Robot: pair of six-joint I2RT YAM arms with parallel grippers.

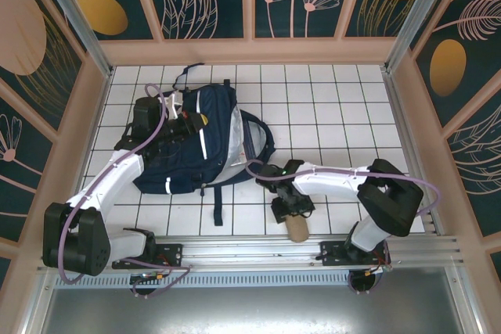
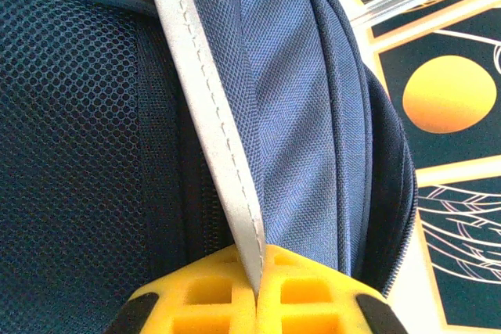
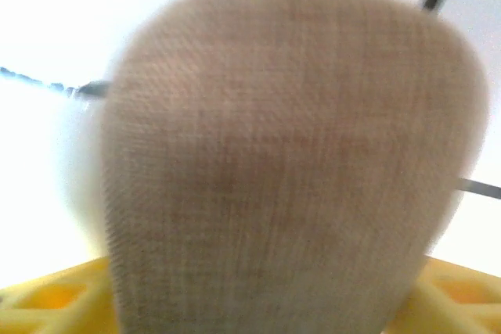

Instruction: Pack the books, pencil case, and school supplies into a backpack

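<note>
Backpack (image 1: 200,142): navy with white stripes; lying flat at left-centre of the white gridded table (image 1: 337,107), straps trailing toward the near edge; a grey patch shows along its right side; the main pocket gapes there.

Pencil case (image 1: 298,228): tan, oblong, round-ended; upright on the table near the front rail, to the right of the backpack and well apart from it; the one loose item outside the bag.

Progress (a judgement, the bag's contents being hidden): books and the other small supplies are probably packed; the pencil case is left to carry over and push in; late in the task, not finished.

Left gripper (image 2: 257,291): jaws pressed together on a white stripe (image 2: 207,115) of the backpack, the yellow tips meeting with only that strip between them.

Left arm: base at near left; white link slanting up and away to the bag; wrist folded over the bag's upper left part.

Right gripper (image 1: 291,209): set over the pencil case, which stands between its yellow fingers (image 3: 47,299); jaws stand apart with the case between them; the close view is blurred, so whether they press it or merely straddle it cannot be told.

Right arm: base at near right; dark elbow raised above it; forearm stretched leftward across the table; wrist bent back toward the near edge.
</note>
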